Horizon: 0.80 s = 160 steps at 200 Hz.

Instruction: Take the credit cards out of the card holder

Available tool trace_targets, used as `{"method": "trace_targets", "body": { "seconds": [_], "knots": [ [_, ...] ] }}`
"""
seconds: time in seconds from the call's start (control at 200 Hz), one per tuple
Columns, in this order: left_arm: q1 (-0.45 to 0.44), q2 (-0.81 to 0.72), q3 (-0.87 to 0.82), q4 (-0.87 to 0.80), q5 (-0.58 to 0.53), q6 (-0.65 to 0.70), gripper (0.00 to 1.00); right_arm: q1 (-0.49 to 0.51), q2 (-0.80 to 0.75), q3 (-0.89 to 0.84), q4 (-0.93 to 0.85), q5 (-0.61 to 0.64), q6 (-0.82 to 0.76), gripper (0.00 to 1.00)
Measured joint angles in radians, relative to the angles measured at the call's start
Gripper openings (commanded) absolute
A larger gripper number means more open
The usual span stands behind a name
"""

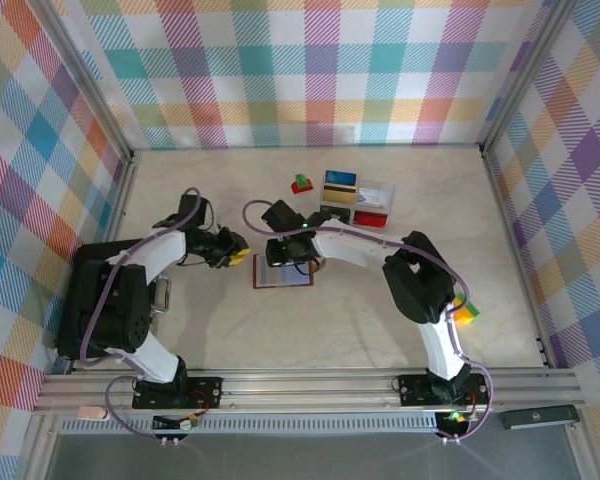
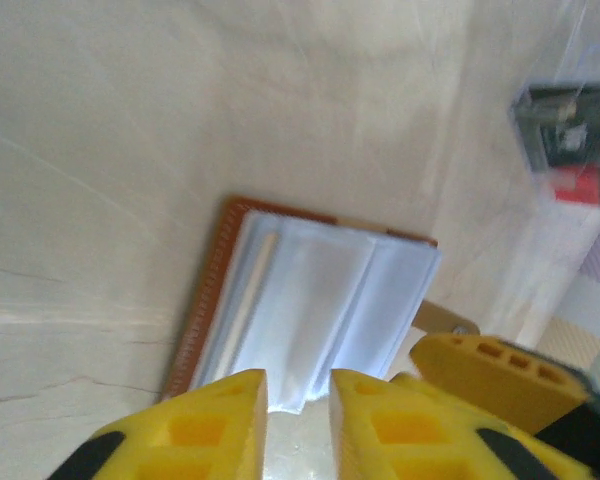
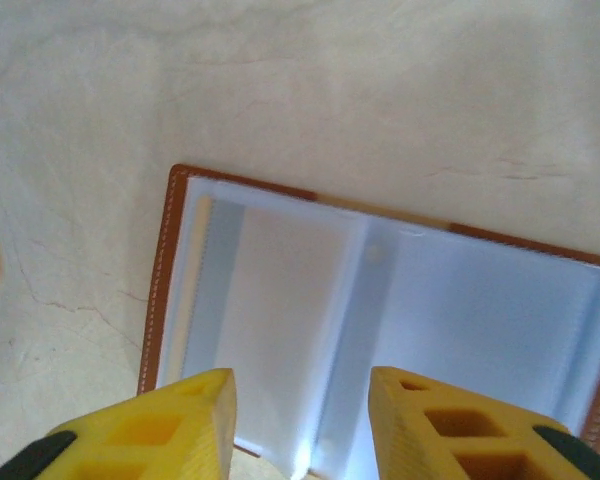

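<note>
The card holder [image 3: 430, 320] lies open. The left gripper [image 2: 298, 410] is narrowly parted at its edge. The right gripper [image 3: 302, 420] is parted wider over it; both hold nothing.

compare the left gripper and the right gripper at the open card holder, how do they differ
Gap: the left gripper has its fingers a narrow slit apart, while the right gripper stands clearly wider.
Place: in the top view the left gripper sits by the left edge of the card holder, and the right gripper is at its far edge.
Shared: both have yellow fingers, both face the open holder's bluish sleeves, and neither visibly grips anything.
</note>
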State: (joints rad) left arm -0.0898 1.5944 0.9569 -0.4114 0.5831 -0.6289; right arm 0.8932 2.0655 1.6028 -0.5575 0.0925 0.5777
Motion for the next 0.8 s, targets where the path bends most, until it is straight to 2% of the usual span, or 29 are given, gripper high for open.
{"method": "trace_targets", "body": {
  "seconds": [0.13,0.22,0.51,0.8],
  "knots": [
    [0.089,-0.03,-0.023,-0.032,-0.011,0.01,0.47,0.038,0.077,0.105,-0.068,0.016,-0.037,0.46],
    [0.131,-0.053,-0.042,-0.043,-0.02,0.008,0.53,0.057,0.132,0.179,-0.116,0.027,-0.056,0.47],
    [0.158,-0.086,-0.078,-0.056,-0.027,-0.009,0.7,0.075,0.226,0.285,-0.229,0.029,-0.095,0.5],
    [0.159,-0.087,-0.078,-0.058,-0.042,-0.01,0.76,0.075,0.248,0.309,-0.266,0.027,-0.101,0.48]
  ]
}}
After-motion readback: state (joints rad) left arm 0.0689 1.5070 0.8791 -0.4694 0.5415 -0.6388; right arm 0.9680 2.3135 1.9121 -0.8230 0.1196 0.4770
